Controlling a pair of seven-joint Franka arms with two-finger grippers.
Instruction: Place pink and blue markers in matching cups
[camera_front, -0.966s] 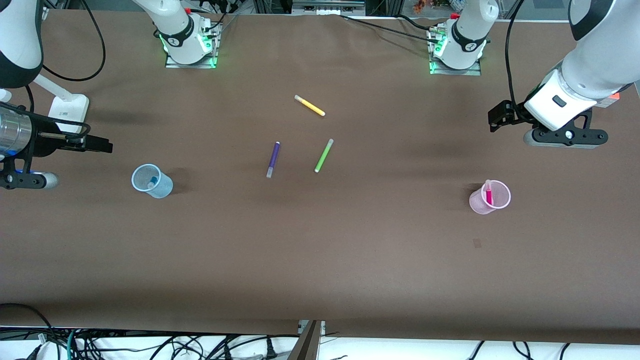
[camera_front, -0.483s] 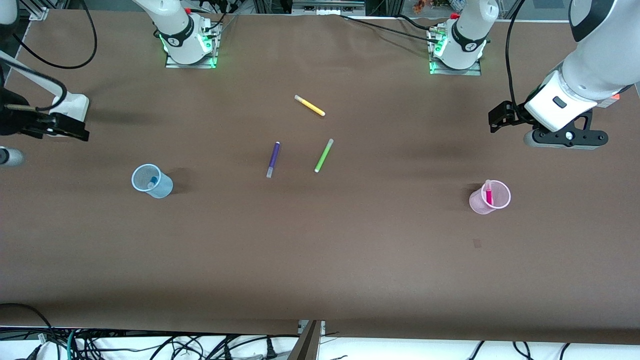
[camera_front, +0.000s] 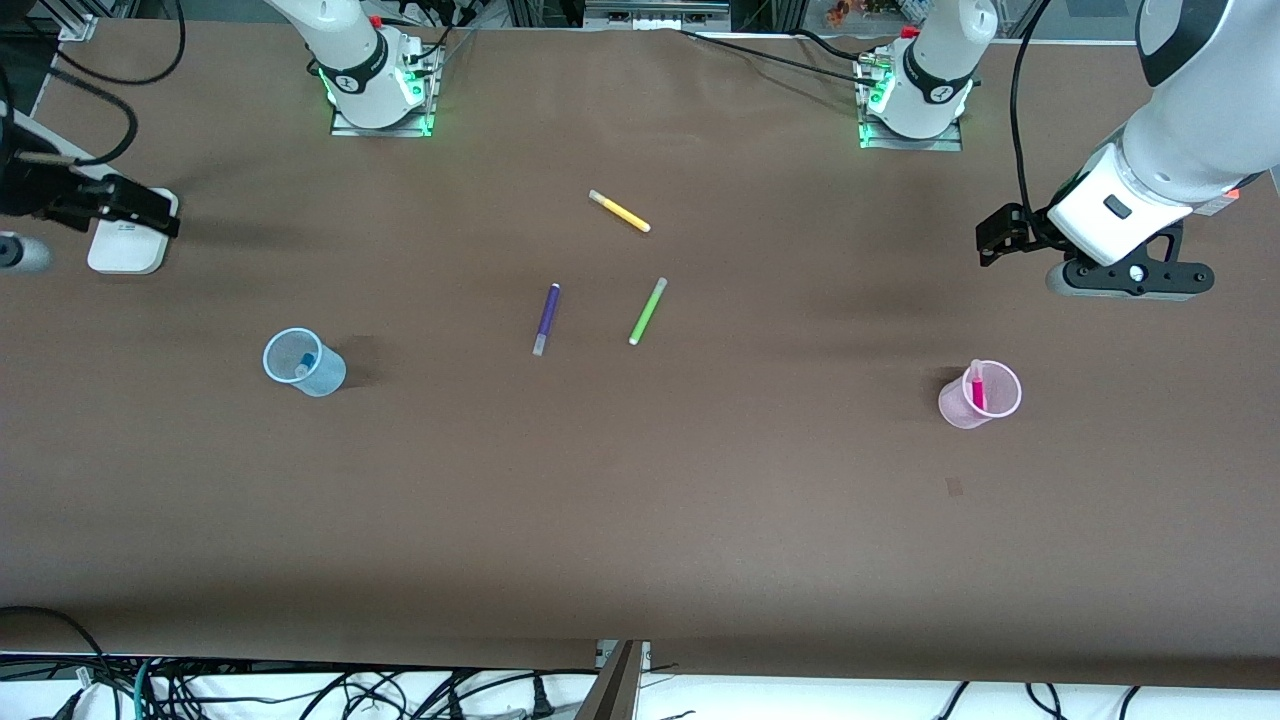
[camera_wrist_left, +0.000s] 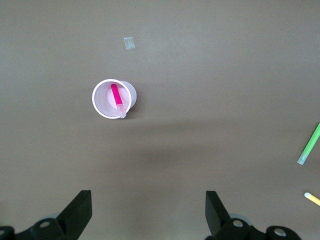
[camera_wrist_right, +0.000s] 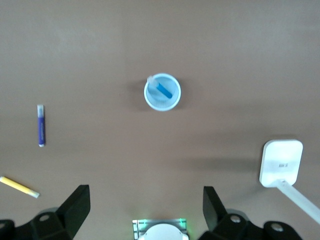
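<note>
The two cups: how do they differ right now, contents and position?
The blue cup stands toward the right arm's end of the table; the pink cup stands toward the left arm's end, slightly nearer the front camera. The blue cup holds the blue marker; the pink cup holds the pink marker. Both are upright, translucent, each with its marker leaning on the rim.

Markers, five: one pink marker (camera_front: 977, 387), one blue marker (camera_front: 304, 363), one purple marker (camera_front: 546, 318), one lime-green marker (camera_front: 647, 311), one yellow marker (camera_front: 620, 212).
Cups, two: one pale pink cup (camera_front: 968, 411), one pale blue cup (camera_front: 322, 378).
White stand base (camera_front: 128, 232), one.
Desk (camera_front: 640, 520), one.
</note>
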